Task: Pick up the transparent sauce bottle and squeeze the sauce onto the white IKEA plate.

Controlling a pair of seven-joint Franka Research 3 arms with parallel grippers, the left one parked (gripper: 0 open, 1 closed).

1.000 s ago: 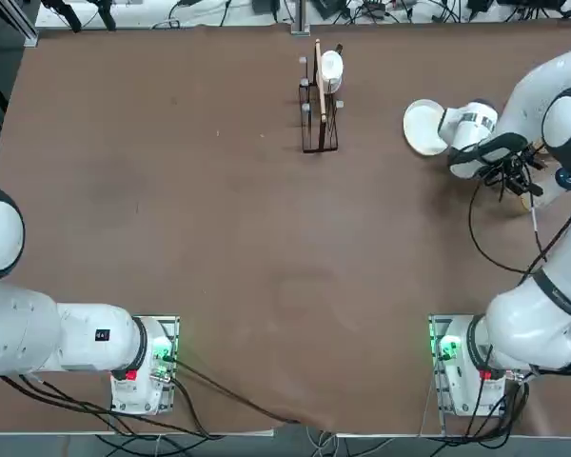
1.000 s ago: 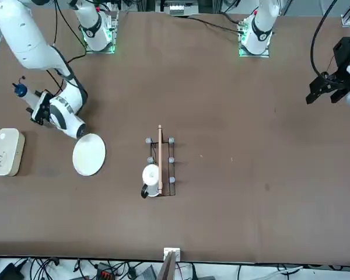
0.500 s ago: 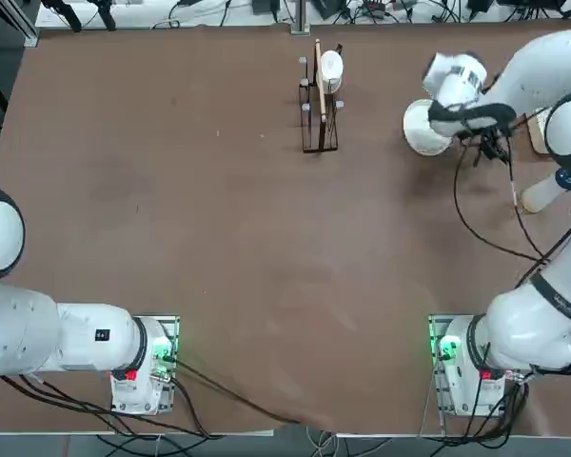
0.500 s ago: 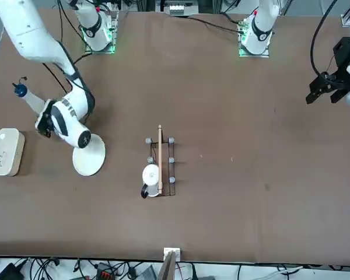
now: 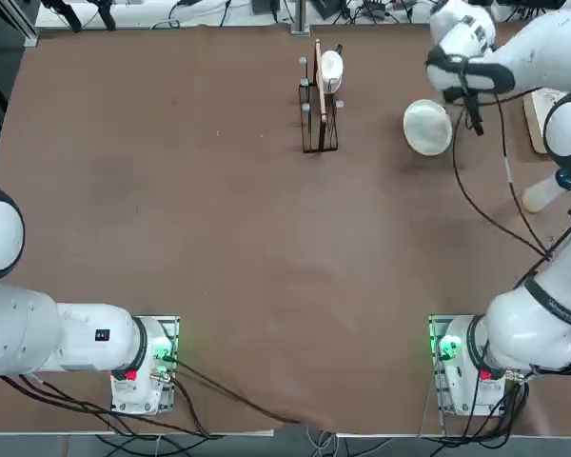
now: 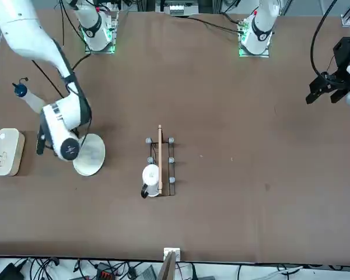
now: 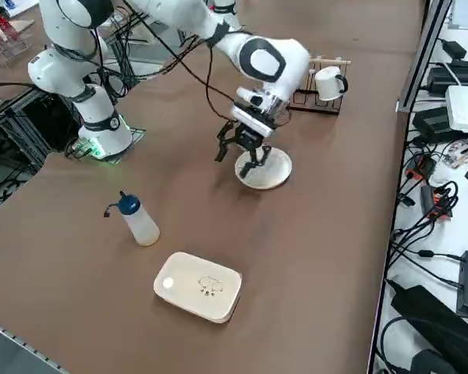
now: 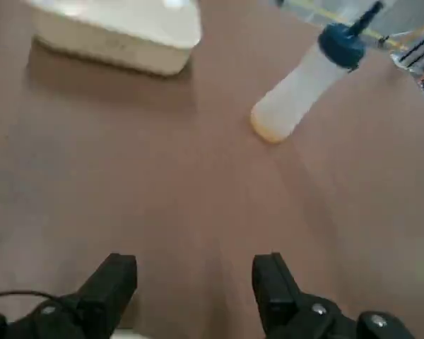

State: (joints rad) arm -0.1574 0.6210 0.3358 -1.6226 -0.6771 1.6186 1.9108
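Sauce bottle [image 7: 140, 222] stands well beyond our right gripper [image 7: 244, 154], whose spread, empty fingers have just swung to beside the plate [image 7: 270, 171], away from it.

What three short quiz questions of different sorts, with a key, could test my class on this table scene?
1. True or false: the right gripper is shut on the sauce bottle.
2. Multiple choice: the white mug is (a) on the white plate, (b) on the wire rack, (c) lying on the table.
3. Fill in: the sauce bottle's cap is ____ in colour.

Key: 1 false, the gripper is open and empty beside the plate; 2 b; 3 blue.
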